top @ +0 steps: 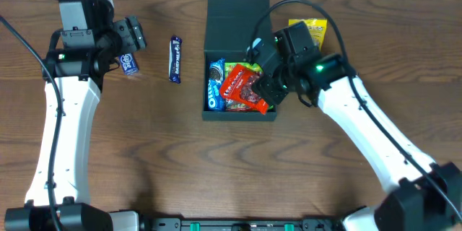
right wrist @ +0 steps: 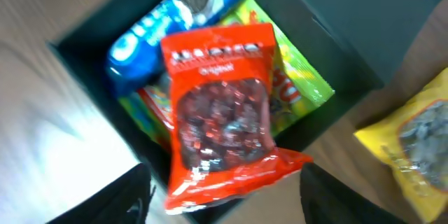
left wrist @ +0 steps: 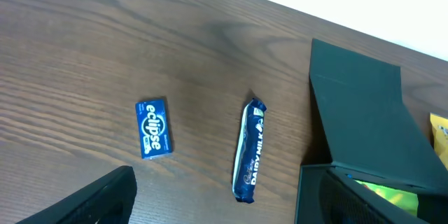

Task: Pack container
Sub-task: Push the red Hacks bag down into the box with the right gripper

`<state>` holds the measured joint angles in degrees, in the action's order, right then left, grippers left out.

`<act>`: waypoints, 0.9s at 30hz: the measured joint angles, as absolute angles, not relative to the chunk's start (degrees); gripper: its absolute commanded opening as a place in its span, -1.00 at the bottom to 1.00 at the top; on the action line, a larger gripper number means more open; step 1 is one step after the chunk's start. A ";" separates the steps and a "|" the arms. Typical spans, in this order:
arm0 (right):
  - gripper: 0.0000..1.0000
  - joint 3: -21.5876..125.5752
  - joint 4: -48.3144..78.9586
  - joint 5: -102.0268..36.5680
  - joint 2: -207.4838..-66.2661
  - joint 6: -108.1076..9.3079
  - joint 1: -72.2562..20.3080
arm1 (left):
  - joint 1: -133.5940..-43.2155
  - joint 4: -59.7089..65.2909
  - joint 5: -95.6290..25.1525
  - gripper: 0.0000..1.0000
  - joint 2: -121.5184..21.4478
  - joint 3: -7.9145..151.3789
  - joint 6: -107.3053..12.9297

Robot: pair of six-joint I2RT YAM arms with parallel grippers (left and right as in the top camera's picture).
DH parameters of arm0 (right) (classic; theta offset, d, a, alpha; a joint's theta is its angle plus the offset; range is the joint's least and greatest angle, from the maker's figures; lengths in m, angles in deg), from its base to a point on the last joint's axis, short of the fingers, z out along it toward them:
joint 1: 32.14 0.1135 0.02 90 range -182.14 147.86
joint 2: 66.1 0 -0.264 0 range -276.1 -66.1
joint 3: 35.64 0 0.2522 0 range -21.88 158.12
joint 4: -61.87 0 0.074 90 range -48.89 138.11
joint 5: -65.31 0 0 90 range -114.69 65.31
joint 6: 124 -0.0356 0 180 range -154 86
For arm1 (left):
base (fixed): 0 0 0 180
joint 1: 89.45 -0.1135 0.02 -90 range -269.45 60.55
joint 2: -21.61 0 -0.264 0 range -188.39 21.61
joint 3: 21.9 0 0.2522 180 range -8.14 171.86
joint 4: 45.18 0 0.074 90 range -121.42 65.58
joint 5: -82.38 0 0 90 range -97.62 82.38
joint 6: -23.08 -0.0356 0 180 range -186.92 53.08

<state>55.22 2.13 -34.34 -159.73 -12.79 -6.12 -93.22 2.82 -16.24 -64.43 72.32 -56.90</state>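
The dark teal container (top: pixel 211 110) stands at the table's middle with its flap lid (top: pixel 237 22) open at the back. It holds a blue Oreo pack (top: pixel 215 84), a green packet (top: pixel 244 67) and a red snack packet (top: pixel 245 90) lying on top, its end over the box's front right rim. In the right wrist view the red packet (right wrist: pixel 220 119) lies between my fingers. My right gripper (top: pixel 271 85) is open just above it (right wrist: pixel 231 206). My left gripper (top: pixel 136 36) is open and empty, above the table at the far left (left wrist: pixel 217 210).
A blue Eclipse packet (top: pixel 129 63) (left wrist: pixel 153 128) and a blue Dairy Milk bar (top: pixel 175 58) (left wrist: pixel 250 150) lie on the table left of the container. A yellow snack packet (top: pixel 309 32) (right wrist: pixel 413 147) lies right of the lid. Cables run over the lid.
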 measured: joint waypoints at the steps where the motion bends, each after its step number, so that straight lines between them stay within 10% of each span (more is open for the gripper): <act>1: 0.38 55.22 2.31 -33.64 -160.84 -11.61 -6.12 | -93.22 2.89 -16.24 0.68 -64.43 72.32 -56.90; 11: 0.25 55.22 6.79 -31.30 -170.57 -5.86 -6.12 | -93.22 3.11 -16.24 0.68 -64.43 72.32 -56.90; 19: -0.91 55.22 8.49 -30.73 -172.05 -3.24 -6.25 | -93.22 3.13 -16.24 0.69 -64.43 72.32 -56.90; 27: -0.97 55.22 11.31 -30.62 -172.23 -2.71 -6.90 | -93.22 3.11 -16.24 0.69 -64.43 72.32 -56.93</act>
